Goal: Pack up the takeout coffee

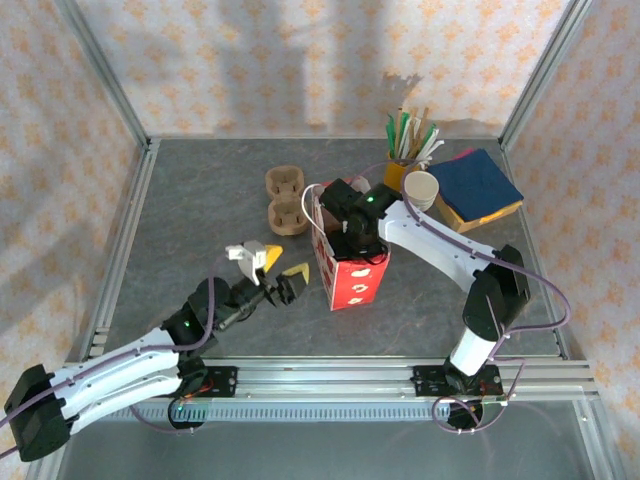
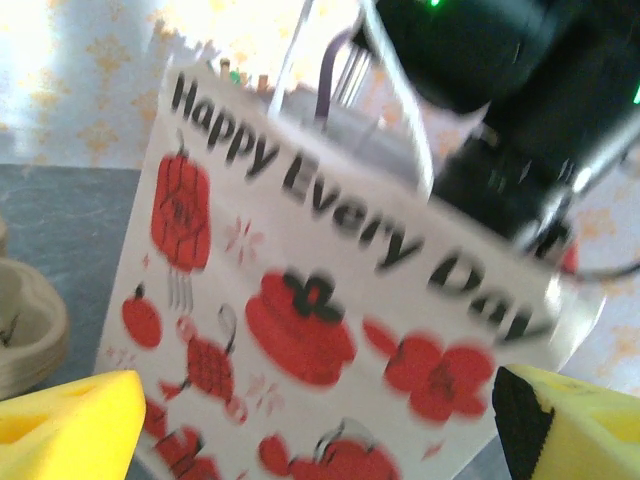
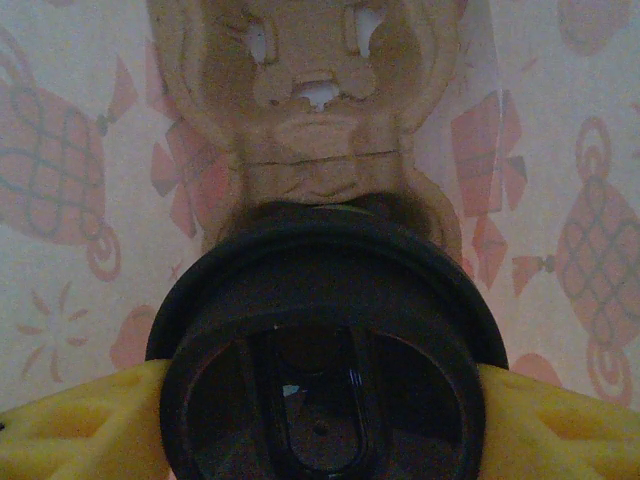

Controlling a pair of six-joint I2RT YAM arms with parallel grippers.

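The takeout coffee (image 3: 320,350) sits between the 2 yellow fingers (image 3: 80,425) of our right gripper (image 3: 320,425), which is clamped on it from both sides at about lid height. From the right wrist camera we look straight down on the round black lid. Past it lies a brown pulp carrier (image 3: 320,100), with the red-printed walls of the paper bag (image 1: 350,285) on either side. We judge that the cup is already inside the bag and hanging above the carrier, not yet seated in it.

From above, our right arm reaches down through the bag's open mouth. The bag stands upright near the middle of the table (image 1: 200,190).

Our left gripper (image 1: 277,265) is spread wide and holds nothing. It is just beside the bag's printed face and pointed at it. We cannot tell whether a fingertip touches the paper.

To do this step well, we should keep the cup upright and centre it over 1 well of the carrier. We should then lower it straight and let go only when it rests there. The bag is light paper, so the wrist could drag a wall or tip it. Bracing the bag with the left gripper would help.

Farther back on the table are a second carrier (image 1: 286,200), a yellow cup of stir sticks (image 1: 405,165) and blue napkins (image 1: 478,185).
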